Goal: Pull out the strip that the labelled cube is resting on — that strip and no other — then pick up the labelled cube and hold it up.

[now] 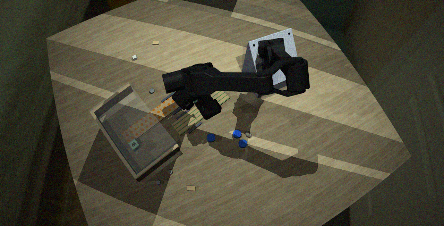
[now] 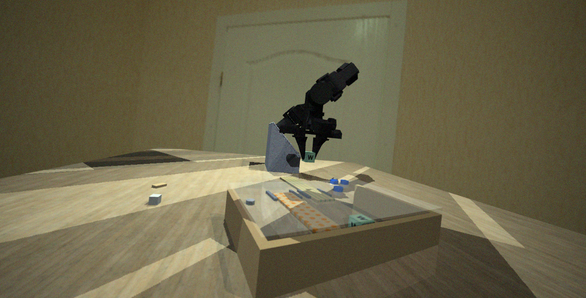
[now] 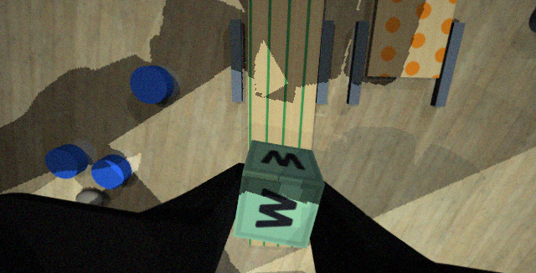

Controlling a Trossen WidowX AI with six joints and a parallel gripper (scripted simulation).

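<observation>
My gripper (image 2: 309, 152) (image 3: 276, 177) is shut on the mint-green cube labelled W (image 2: 310, 157) (image 3: 276, 212) and holds it well above the table. Below it lies the green-striped strip (image 1: 186, 120) (image 2: 306, 188) (image 3: 289, 34), between its blue-grey guide rails (image 3: 237, 59), drawn out of the tray toward the arm's base. The orange-dotted strip (image 1: 145, 120) (image 2: 309, 214) (image 3: 423, 34) reaches into the tray. A second mint cube (image 1: 134, 144) (image 2: 360, 219) rests at its inner end. In the overhead view the arm hides the held cube.
The wooden tray (image 1: 124, 162) (image 2: 328, 255) has a clear cover. Three blue discs (image 1: 211, 137) (image 1: 237, 133) (image 3: 151, 84) and a grey pebble (image 1: 248, 134) lie near the strips. The arm's grey mount (image 1: 287, 42) (image 2: 278, 152) stands behind. Small loose bits (image 1: 134, 57) (image 1: 190, 188) are scattered about.
</observation>
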